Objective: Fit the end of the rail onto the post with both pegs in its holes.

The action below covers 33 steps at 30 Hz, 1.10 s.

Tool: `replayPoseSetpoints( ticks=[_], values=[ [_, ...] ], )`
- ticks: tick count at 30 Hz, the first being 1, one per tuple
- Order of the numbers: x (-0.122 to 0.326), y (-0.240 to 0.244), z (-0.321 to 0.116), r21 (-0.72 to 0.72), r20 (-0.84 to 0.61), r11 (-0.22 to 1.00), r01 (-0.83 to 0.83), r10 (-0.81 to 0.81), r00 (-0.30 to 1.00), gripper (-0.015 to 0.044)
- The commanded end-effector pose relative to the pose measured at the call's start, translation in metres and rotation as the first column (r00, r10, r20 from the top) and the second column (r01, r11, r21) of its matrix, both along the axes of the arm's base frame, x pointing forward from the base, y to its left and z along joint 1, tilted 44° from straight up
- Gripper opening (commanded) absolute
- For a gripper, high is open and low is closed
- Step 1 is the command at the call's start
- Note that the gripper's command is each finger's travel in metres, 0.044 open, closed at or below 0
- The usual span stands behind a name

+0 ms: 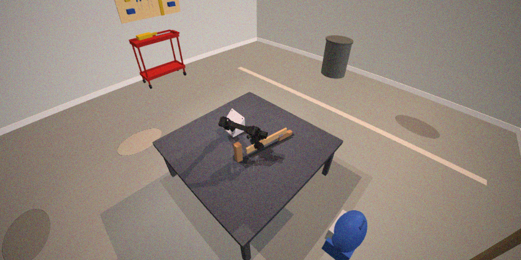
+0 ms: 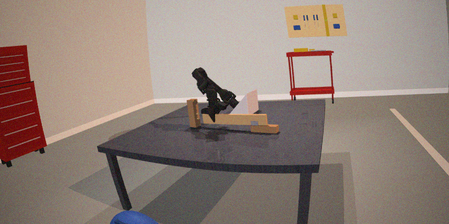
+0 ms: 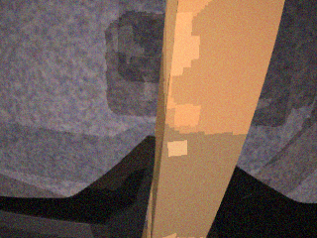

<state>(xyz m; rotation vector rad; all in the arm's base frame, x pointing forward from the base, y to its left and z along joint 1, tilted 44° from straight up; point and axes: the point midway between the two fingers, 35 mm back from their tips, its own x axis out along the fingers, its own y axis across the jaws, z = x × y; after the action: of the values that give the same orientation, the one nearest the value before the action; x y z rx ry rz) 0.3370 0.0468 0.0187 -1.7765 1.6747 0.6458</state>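
Observation:
The wooden rail (image 1: 273, 138) (image 2: 236, 118) (image 3: 218, 74) is held nearly level, its near end raised off the table. My gripper (image 1: 258, 145) (image 2: 214, 118) (image 3: 170, 144) is shut on the rail close to its near end. The upright post (image 1: 238, 152) (image 2: 192, 113) stands just past that end, with a narrow gap between them in the exterior view. The pegs on the post's rail-facing side are too small to make out well. The rail's far end sits at the grey bracket (image 2: 254, 123) on the low footboard block (image 1: 287, 134) (image 2: 266, 128). The rail's end holes are hidden.
A white wedge-shaped block (image 1: 234, 120) (image 2: 252, 101) stands behind the rail, beside the arm. All of this is on the dark table (image 1: 252, 198) (image 2: 220, 155). A red cart (image 1: 162, 70) (image 2: 312, 90) stands away from the table.

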Motion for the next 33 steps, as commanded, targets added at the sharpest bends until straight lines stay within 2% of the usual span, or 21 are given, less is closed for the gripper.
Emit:
replayPoseSetpoints(
  ticks=[1, 33],
  values=[
    [0.0006, 0.0052, 0.0021, 0.013, 0.003, 1.000, -0.002, 0.002, 1.000, 0.0000],
    [-0.0004, 0.0082, 0.0050, 0.013, 0.003, 1.000, -0.002, 0.002, 1.000, 0.0000]
  ],
)
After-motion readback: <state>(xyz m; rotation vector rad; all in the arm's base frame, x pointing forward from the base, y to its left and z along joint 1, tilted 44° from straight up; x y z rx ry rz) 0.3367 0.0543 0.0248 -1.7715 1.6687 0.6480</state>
